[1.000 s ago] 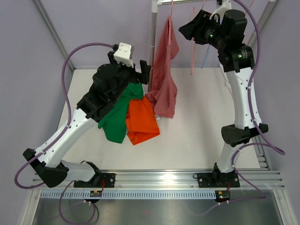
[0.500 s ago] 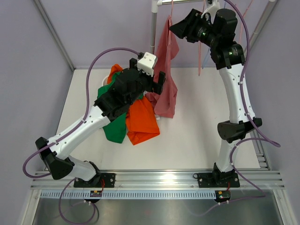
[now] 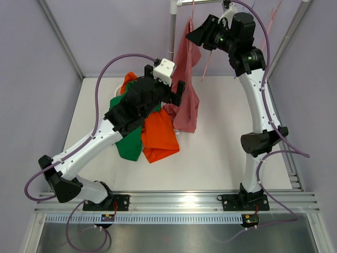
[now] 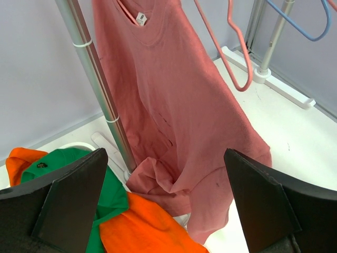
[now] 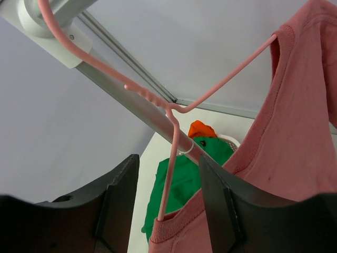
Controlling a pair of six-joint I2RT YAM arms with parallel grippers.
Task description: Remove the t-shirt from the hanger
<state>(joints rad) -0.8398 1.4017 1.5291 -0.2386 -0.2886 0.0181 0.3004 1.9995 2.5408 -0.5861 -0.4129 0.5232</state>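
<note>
Swinging left along the far edge of the bench (image 3: 221, 153), the right arm has brought its pincer (image 5: 167, 163) up to the hanging garment, while the left arm has shifted to the right. The pink t-shirt (image 3: 189, 105) hangs at the far edge beside the upright pole (image 4: 100, 89), with its hem resting on the bench against an orange garment (image 3: 160, 137). A green garment (image 3: 129, 145) lies just left of that one. The left pincer (image 4: 163, 158) faces the t-shirt with its fingers spread wide and gripping nothing. The right pincer is also apart, and a wire of the tilted pink hanger (image 5: 176, 109) runs between its fingers. The t-shirt's collar is still on both arms of the hanger.
</note>
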